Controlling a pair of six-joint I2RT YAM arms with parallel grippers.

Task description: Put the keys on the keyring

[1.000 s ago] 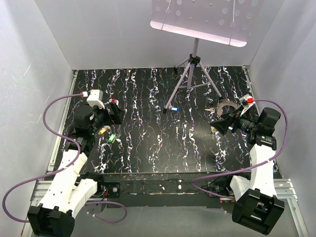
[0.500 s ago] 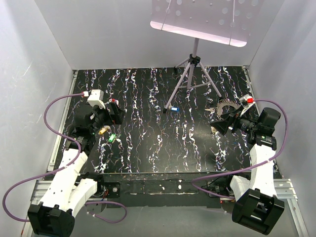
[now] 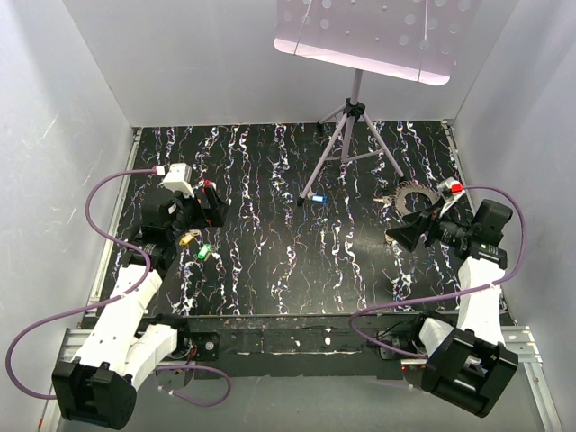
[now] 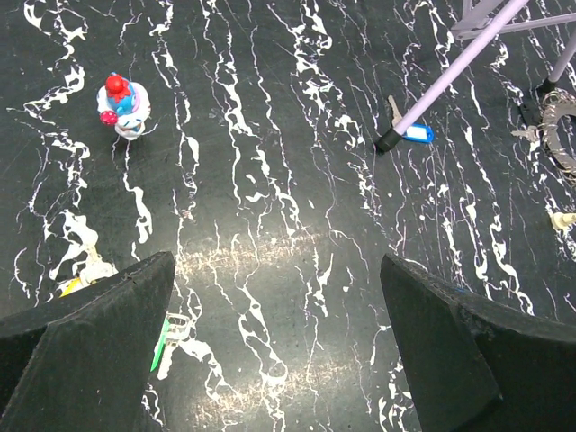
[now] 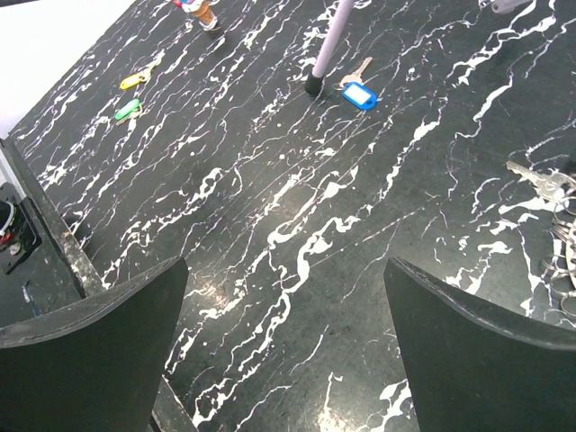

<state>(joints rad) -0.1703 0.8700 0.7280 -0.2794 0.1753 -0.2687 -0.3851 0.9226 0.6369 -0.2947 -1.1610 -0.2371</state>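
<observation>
Lying flat on the black, white-veined surface [image 3: 270, 279], the keyring [image 3: 415, 195] sits just beyond the right gripper [image 3: 407, 227], off to that gripper's right. In the right wrist view only a sliver of the keyring shows at the right edge. A bare metal key [image 5: 538, 178] lies just beside the keyring.

The coloured keys lie loose on the surface, apart from the keyring. The blue key [image 3: 317, 198] is well ahead of both grippers, just beside the foot of a tripod leg [image 4: 450, 76]. The yellow key [image 3: 187, 238] and the green key [image 3: 203, 252] lie close together beside the left gripper [image 3: 200, 211]. In the left wrist view they peek out by its left finger [image 4: 81, 351], with the yellow key partly hidden behind that finger. The beige key [image 4: 562, 219] lies far off to the left gripper's right, near the keyring. A small red-topped piece [image 4: 124, 103] with blue and white below the red stands ahead of the left gripper and to its left. It is a toy figurine, not a key.

Both grippers are spread wide and hold nothing. Each wrist view shows bare surface between its two dark fingers.

Farther out, ahead of both grippers, a grey tripod stand [image 3: 351, 126] carries a pale perforated panel [image 3: 369, 36]. Lilac cables [image 3: 99, 193] loop from each arm.
</observation>
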